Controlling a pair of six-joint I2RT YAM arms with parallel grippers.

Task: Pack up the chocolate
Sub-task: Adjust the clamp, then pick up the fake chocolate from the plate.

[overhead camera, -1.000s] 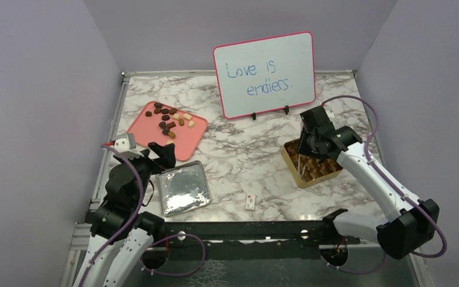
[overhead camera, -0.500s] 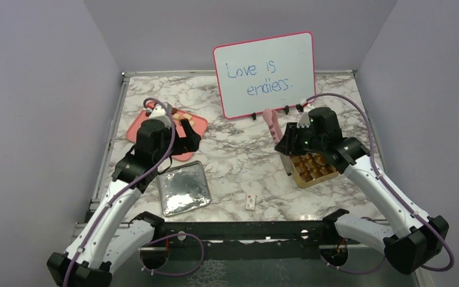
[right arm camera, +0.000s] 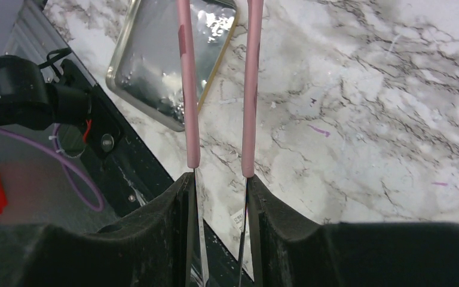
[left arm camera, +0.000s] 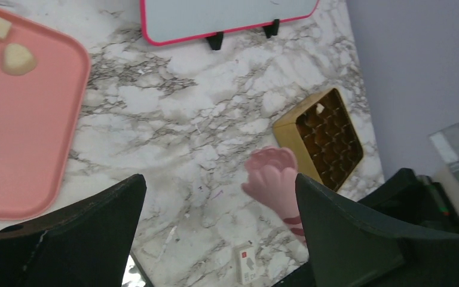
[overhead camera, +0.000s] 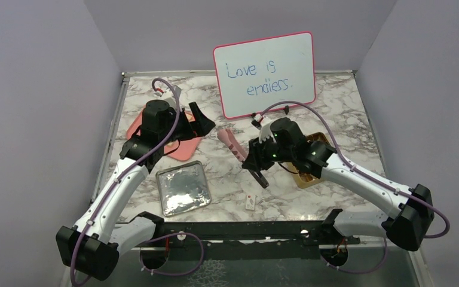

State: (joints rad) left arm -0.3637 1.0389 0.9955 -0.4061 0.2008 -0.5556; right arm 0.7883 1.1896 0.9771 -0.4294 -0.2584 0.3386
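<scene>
Two tan pieces of the chocolate [left arm camera: 18, 58] show in the left wrist view, lying on the pink tray [left arm camera: 30, 131] close to its corner. From above, the left arm covers most of that tray [overhead camera: 136, 128], so any other pieces cannot be made out. The tray sits on the table [overhead camera: 334, 95] toward its rear left corner.

Above the tray's right side hangs the left gripper [overhead camera: 194, 125], its jaws spread wide with nothing between them; both dark fingers [left arm camera: 83, 233] frame bare marble.

Mid-table, the right gripper [overhead camera: 256, 167] is clamped on the pink tongs [overhead camera: 230, 143], which slant out toward the tray, over the marble between the tray and the gold box. In the right wrist view its fingers [right arm camera: 173, 221] squeeze the tongs' [right arm camera: 251, 89] narrow metal end, and the two pink arms stand a little apart.

The gold box [left arm camera: 326, 137], divided into small cells, rests nearer the right edge, partly behind the right arm. A silver lid [overhead camera: 182, 188] lies by the front edge on the left, and a small white tag [overhead camera: 250, 202] lies by the front edge near its middle. A whiteboard [overhead camera: 265, 75] stands upright at the rear edge.
</scene>
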